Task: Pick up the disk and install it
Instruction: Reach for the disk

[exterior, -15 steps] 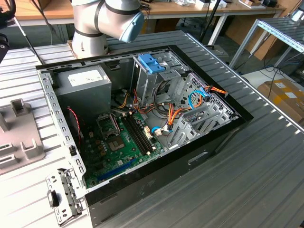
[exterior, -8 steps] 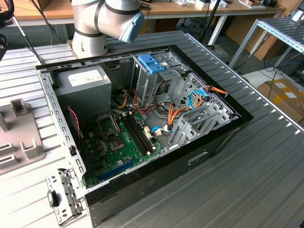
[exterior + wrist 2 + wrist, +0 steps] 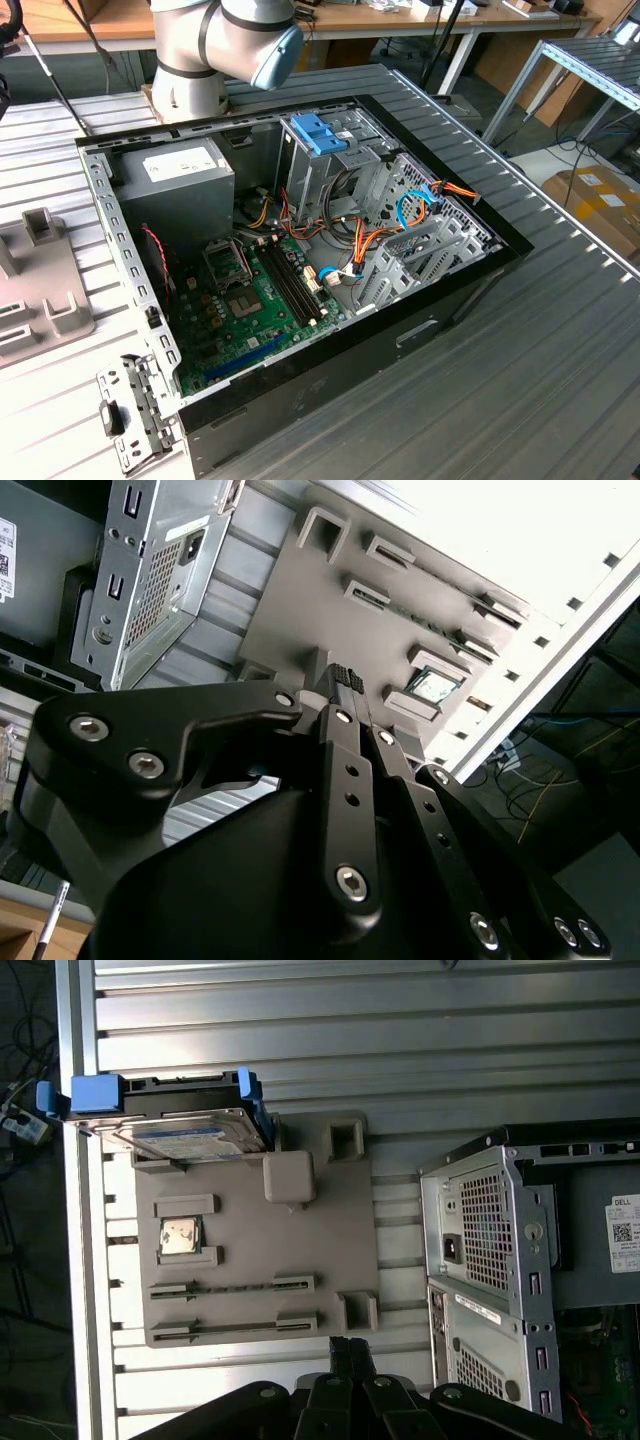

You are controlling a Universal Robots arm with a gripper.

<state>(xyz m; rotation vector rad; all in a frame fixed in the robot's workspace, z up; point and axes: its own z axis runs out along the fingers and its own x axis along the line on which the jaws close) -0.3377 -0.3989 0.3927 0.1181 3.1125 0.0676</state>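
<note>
**Disk waits at the far end of the fixture plate, clear of the closed end effector**

In the first wrist view the disk [image 3: 195, 1138] rests on one end of the grey fixture plate [image 3: 260, 1250], which lies on the slatted tabletop [image 3: 350, 1020]. The disk's long axis runs along that end edge of the plate. Its blue tab [image 3: 95, 1095] sticks out past the plate's side. The end effector [image 3: 350, 1348] hangs high above the plate, so it and the disk are well apart. Its fingers are pressed together and hold nothing. The open computer case [image 3: 490, 1250] stands beside the plate, on the side away from the blue tab. By my judgement the disk is not yet picked up.
</note>
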